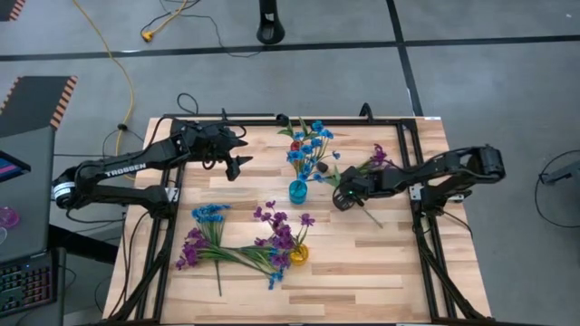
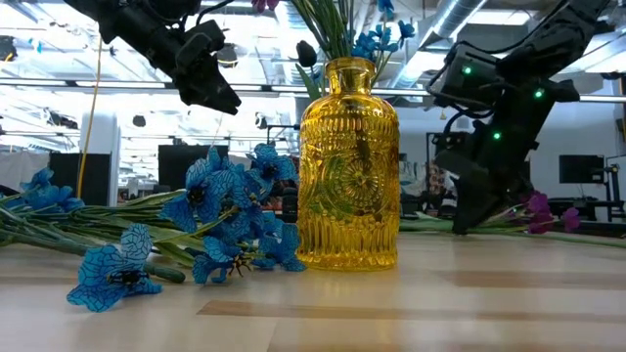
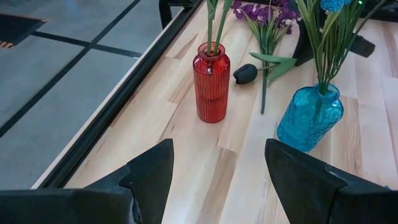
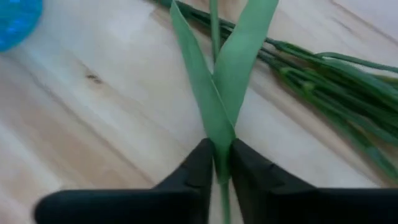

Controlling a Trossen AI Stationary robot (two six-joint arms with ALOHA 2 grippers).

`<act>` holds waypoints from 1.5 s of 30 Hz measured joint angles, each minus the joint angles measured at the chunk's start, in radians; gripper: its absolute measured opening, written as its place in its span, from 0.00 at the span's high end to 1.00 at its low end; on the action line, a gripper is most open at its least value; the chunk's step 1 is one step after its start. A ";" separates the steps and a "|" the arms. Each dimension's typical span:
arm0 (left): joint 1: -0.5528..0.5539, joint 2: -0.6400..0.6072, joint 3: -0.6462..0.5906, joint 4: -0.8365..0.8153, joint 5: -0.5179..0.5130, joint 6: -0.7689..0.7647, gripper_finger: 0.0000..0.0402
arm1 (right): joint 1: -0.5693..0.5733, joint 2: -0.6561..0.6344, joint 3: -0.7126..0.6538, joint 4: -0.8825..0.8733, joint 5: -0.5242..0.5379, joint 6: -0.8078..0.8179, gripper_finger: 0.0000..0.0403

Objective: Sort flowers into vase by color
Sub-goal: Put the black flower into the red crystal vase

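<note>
**Hidden, cropped and unclear parts**

In the low view the yellow vase (image 2: pixel 348 166) stood in front of its own stems, and the blooms above it ran off the picture's upper edge. The right gripper (image 2: pixel 474 210) hid the near ends of the purple sprig (image 2: pixel 541 210) lying behind it. In the right wrist view that gripper's fingers (image 4: pixel 198 171) covered the pinched stem (image 4: pixel 219 93), whose bloom lay outside the frame; only a sliver of the blue vase (image 4: pixel 15 18) showed. In the left wrist view, the blooms in the red vase (image 3: pixel 211 81) were cropped, and the small dark bud (image 3: pixel 245 73) beside it was too indistinct to identify.
</note>
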 joint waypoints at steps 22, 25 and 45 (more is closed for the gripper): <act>0.000 0.000 0.000 0.000 -0.002 0.000 0.40 | -0.178 -0.350 0.000 0.187 0.197 -0.175 0.91; 0.000 0.000 0.000 0.000 -0.002 0.000 0.40 | -0.234 -0.362 0.000 0.364 0.196 -0.284 0.91; 0.000 0.000 0.000 0.001 -0.004 0.000 0.40 | -0.523 -0.181 0.000 1.277 -0.177 -0.551 0.90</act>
